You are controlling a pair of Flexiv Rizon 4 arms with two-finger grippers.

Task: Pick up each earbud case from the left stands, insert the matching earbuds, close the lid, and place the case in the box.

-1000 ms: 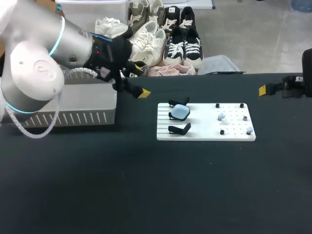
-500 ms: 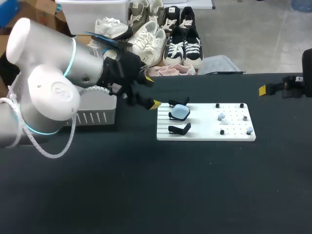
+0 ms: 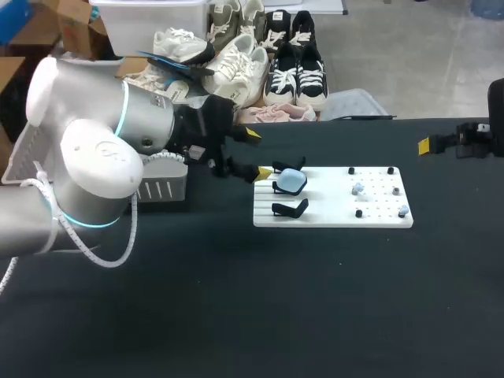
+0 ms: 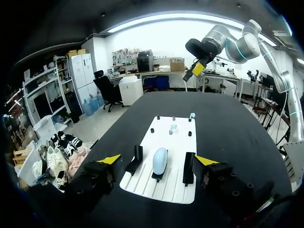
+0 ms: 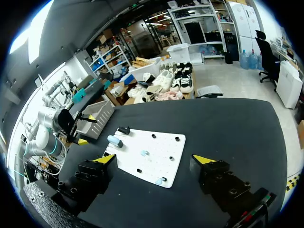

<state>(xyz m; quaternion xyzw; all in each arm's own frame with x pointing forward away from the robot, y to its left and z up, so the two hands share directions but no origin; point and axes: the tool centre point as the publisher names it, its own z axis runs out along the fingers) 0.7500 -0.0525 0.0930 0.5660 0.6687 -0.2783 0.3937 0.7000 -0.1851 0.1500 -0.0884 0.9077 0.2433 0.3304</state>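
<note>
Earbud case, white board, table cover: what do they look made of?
Earbud case: likely glossy plastic; pale blue, smooth, with a soft highlight. White board: looks like rigid matte plastic or painted sheet; grooved at one end, holes at the other. Table cover: probably matte black cloth or mat; no glare.

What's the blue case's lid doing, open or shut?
Shut, it seems: the case reads as one smooth rounded shell in both the head and left wrist views, with no raised lid showing.

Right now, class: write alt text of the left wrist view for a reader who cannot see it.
The left gripper, open, faces a pale blue earbud case on the middle black stand of a white board; the stands beside it are empty.
</note>
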